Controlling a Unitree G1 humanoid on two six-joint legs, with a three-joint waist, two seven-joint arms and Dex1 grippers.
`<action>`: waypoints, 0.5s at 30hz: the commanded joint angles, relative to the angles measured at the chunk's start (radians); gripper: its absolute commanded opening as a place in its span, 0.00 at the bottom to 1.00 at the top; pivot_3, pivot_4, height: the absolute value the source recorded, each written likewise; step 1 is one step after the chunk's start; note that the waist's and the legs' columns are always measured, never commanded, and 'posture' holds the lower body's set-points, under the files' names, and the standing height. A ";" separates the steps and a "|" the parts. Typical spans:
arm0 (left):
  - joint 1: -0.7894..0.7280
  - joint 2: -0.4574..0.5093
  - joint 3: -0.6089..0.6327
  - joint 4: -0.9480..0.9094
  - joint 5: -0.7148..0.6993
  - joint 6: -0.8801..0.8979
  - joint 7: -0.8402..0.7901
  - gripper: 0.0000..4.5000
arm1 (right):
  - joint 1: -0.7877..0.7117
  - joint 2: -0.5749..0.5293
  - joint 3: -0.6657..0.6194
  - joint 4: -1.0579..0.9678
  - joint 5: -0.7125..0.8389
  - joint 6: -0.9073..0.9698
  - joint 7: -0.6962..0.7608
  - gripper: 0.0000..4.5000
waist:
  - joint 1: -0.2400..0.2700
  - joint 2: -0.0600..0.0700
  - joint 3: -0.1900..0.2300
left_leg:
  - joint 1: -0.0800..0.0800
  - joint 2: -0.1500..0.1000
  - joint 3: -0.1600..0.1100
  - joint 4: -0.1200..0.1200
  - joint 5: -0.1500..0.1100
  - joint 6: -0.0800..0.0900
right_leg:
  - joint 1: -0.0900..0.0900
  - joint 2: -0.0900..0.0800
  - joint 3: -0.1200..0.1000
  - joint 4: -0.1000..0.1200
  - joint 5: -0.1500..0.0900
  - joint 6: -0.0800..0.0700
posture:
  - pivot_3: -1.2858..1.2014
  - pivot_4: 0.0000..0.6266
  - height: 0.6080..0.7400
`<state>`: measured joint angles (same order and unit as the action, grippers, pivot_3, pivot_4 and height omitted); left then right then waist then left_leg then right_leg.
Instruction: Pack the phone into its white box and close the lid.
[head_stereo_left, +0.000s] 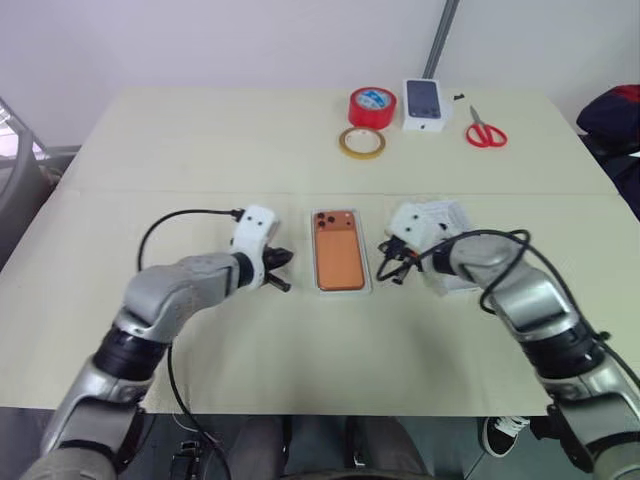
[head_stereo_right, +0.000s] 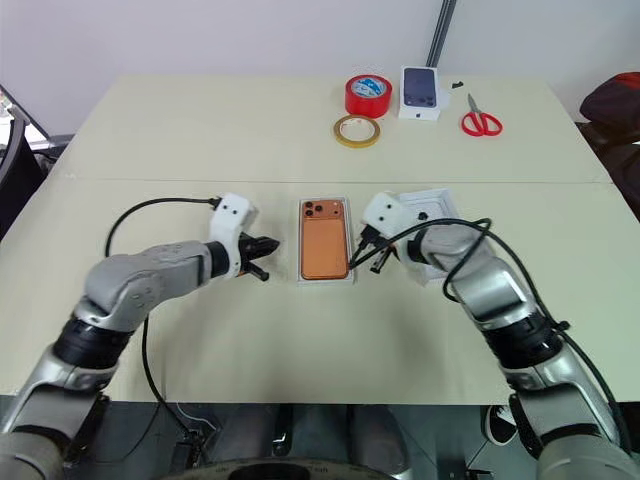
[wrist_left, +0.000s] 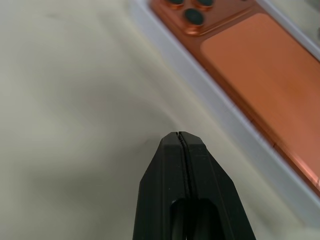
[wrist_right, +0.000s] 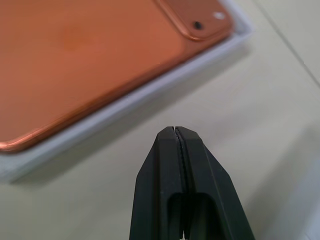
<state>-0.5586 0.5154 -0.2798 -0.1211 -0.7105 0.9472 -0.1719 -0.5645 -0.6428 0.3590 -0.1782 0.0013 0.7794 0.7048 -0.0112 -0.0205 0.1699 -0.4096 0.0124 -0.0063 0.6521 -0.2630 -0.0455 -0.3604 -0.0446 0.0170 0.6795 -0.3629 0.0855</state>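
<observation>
Left gripper (wrist_left: 178, 134): black fingers pressing together, empty, hovering just left of the white box (head_stereo_left: 372, 262). Right gripper (wrist_right: 174, 129): likewise pinched closed, empty, just right of it. One phone (head_stereo_left: 339, 252), flat glossy copper-orange, lying camera-up inside that shallow box at the table (head_stereo_left: 200, 140) centre. One lid (head_stereo_right: 440, 203) sitting behind the right wrist. Far edge: two tape rolls, one pair of scissors (head_stereo_left: 485, 130), one small box; open tabletop lying all around.
</observation>
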 joint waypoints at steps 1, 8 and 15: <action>-0.044 -0.035 -0.019 0.039 0.085 -0.025 -0.063 0.01 | -0.035 0.029 0.023 0.027 -0.045 -0.014 -0.026 0.00 | 0.000 0.000 0.000 | 0.000 0.000 0.000 0.000 0.000 0.000 | 0.000 0.000 0.000 0.000 0.000 0.000 | 0.52 0.24 1.00; -0.118 -0.109 -0.102 0.098 0.188 -0.016 -0.231 0.01 | -0.021 0.051 0.037 -0.037 -0.053 0.006 0.000 0.00 | 0.002 0.000 0.000 | 0.000 0.000 0.000 0.001 0.000 0.000 | 0.000 0.000 0.000 0.001 0.000 0.000 | 0.52 0.24 1.00; -0.139 -0.171 -0.185 0.033 0.214 0.023 -0.394 0.01 | 0.104 -0.065 -0.015 -0.259 -0.020 0.101 0.058 0.00 | 0.017 0.000 0.000 | -0.001 -0.001 0.000 0.001 0.000 0.001 | 0.000 -0.001 0.000 0.000 0.000 0.000 | 0.52 0.24 1.00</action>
<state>-0.6840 0.3954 -0.3920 -0.0155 -0.4635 0.9588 -0.4830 -0.4694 -0.7092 0.3630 -0.3314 -0.0530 0.8679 0.7386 0.0054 -0.0203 0.1698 -0.4101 0.0118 -0.0063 0.6531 -0.2635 -0.0445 -0.3601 -0.0455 0.0168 0.6800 -0.3629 0.0856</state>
